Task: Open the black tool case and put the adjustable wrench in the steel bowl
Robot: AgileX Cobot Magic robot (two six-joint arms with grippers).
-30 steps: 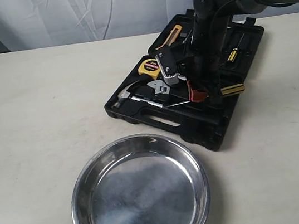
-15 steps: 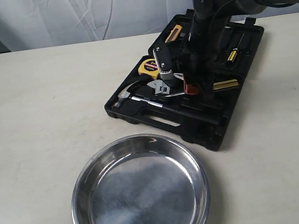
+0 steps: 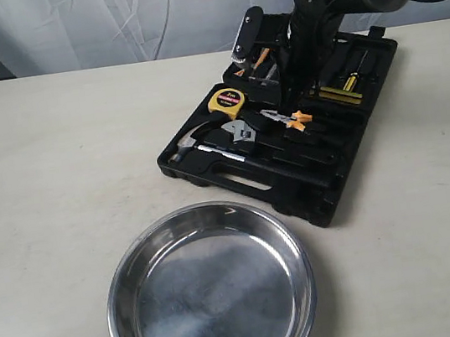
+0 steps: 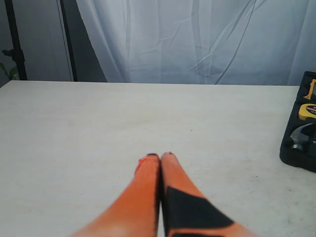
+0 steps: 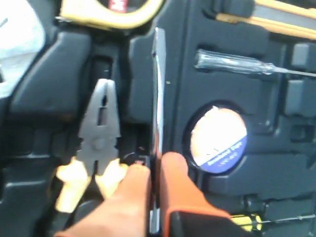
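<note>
Black tool case (image 3: 314, 197) open and flat on the pale table (image 3: 54, 160), just right of centre in the exterior view, moulded handle turned to the steel bowl (image 3: 116, 280). Bowl upright near the case's front edge, not touching it.

Adjustable wrench (image 3: 241, 132) in the case, at the front left. Lies just beside the hammer (image 3: 194, 142) and in front of the yellow tape measure (image 3: 227, 100). Pliers (image 3: 289, 118) with yellow-orange handles just to the right of the wrench. Yellow-and-black screwdriver (image 3: 350, 82) farther back on the right.

Right gripper (image 5: 154, 165) raised over the back left part of the case, well above the wrench and apart from it. In the right wrist view, 2 orange fingers (image 5: 177, 173) pressed almost together on a thin silvery strip (image 5: 158, 89) seen edge-on. Identity of the strip impossible to tell. Beneath the fingers: the pliers, the rim of the tape measure, a clear-handled screwdriver (image 5: 232, 63) and a round blue-and-white label (image 5: 217, 133) set in the black moulding.

Left gripper (image 4: 159, 157) outside the exterior view. In the left wrist view, hangs over bare table with 2 orange fingers closed tip to tip. Holds nothing. Well apart from the case, with only 1 corner of it at the edge of that view. White curtain (image 4: 197, 39) behind the table.
</note>
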